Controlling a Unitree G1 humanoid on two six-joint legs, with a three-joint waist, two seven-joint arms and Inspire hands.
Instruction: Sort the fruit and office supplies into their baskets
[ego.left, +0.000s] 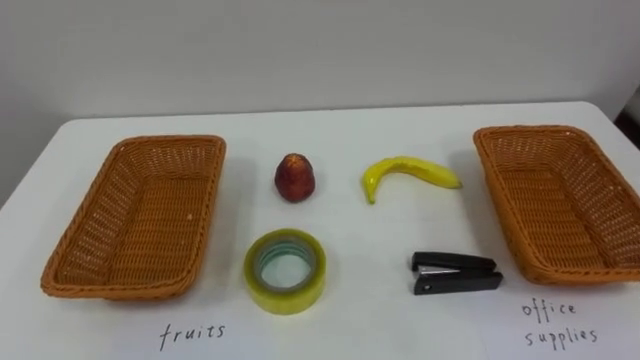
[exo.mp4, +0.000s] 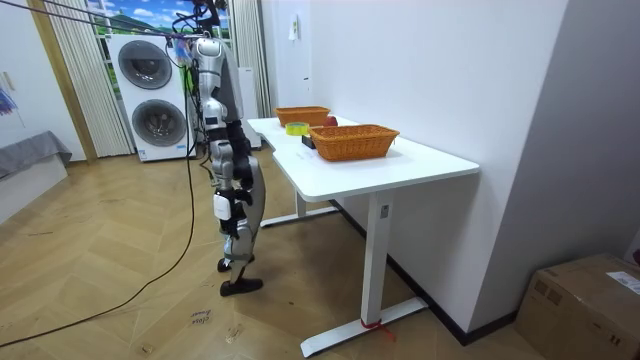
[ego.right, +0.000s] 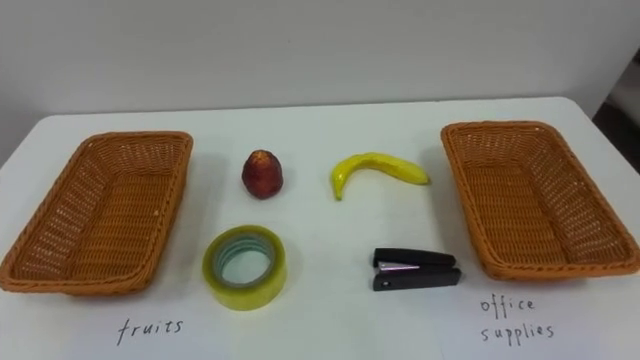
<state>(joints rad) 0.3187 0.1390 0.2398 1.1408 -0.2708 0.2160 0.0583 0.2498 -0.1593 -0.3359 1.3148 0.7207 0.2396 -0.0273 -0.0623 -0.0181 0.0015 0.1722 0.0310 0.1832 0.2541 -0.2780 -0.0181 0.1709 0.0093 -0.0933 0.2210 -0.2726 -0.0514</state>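
Two empty brown wicker baskets stand on the white table (ego.left: 370, 310). The left basket (ego.left: 212, 200) has "fruits" handwritten before it, and the right basket (ego.left: 497, 200) has "office supplies". Between them, at the back, lie a red fruit (ego.left: 295, 177) and a yellow banana (ego.left: 410, 172). Nearer the front edge lie a yellow roll of tape (ego.left: 285, 294), flat, and a black stapler (ego.left: 455, 273). In the room view I stand upright at the table's long side, and my right hand (exo.mp4: 222, 207) hangs by my hip, away from the tabletop.
The table (exo.mp4: 420, 160) stands against a white wall. Two stacked washing machines (exo.mp4: 155, 95) are behind me, wooden floor lies all around, and a cardboard box (exo.mp4: 590, 300) sits at the room view's lower right.
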